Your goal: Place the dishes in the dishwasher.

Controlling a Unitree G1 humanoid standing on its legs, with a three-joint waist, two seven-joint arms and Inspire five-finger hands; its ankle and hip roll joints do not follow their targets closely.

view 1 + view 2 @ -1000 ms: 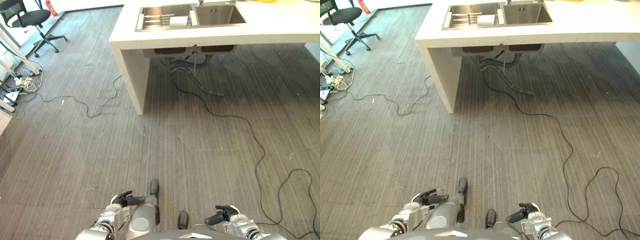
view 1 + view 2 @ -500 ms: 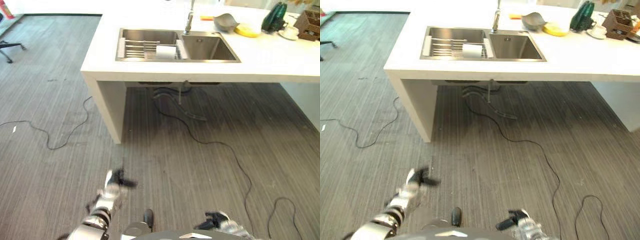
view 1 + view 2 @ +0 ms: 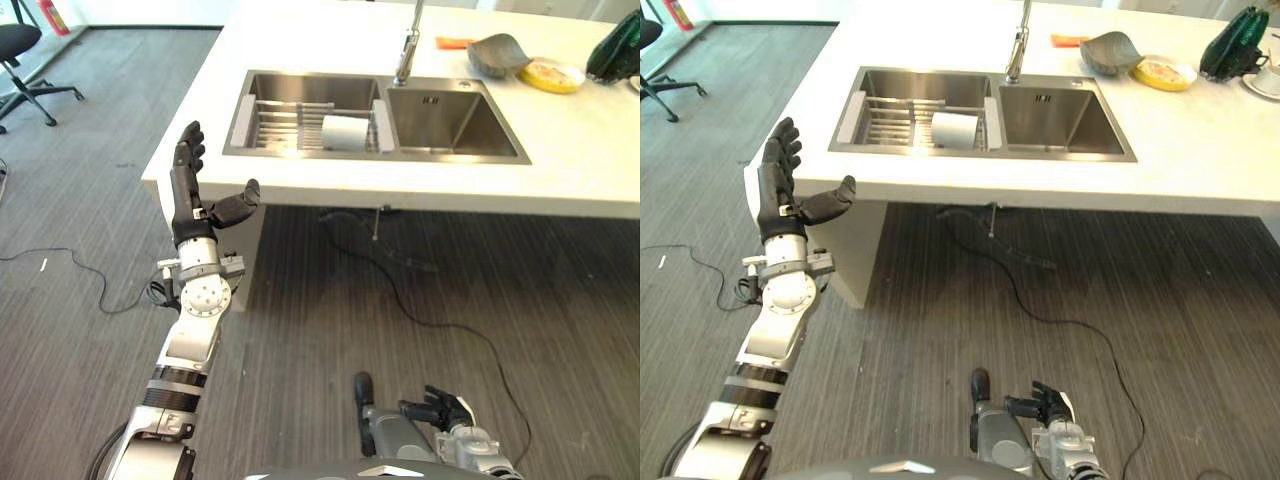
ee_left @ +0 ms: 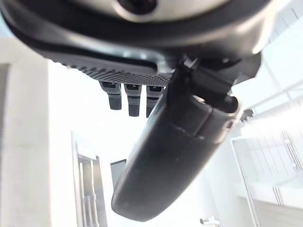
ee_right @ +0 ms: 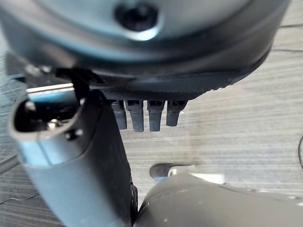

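Nearest to the robot, the right robot hand (image 3: 445, 412) hangs low over the grey floor (image 3: 90, 340), well apart from the surface; its fingers are relaxed and it holds nothing. The left robot hand (image 3: 196, 198) is raised in front of the near left corner of the white surface (image 3: 600, 170), with the fingers pointing forward and slightly up and the thumb spread wide to the side. It is empty too and touches nothing.

Further on, in the surface, there is a steel sink (image 3: 378, 116) with 2 basins. In the left basin a drying rack (image 3: 282, 124) lies across, and on it rests a white cup (image 3: 346, 132) on its side, beside the wall between the basins. This cup is the closest dish. I judge it as ceramic: stiff, light enough for 1 hand, smooth and perhaps wet, so it can slip, and it can break if it falls on the steel. A good hold seems to be around the body from above, thumb on one side and fingers on the other.

Toward the far right corner of the surface a grey bowl (image 3: 499, 53) lies tilted behind the right basin, and just beside it a yellow plate (image 3: 553, 75). Both look hard and fragile; the bowl is best taken at its raised rim, and the flat plate will be harder to lift. A dishwasher I cannot see.
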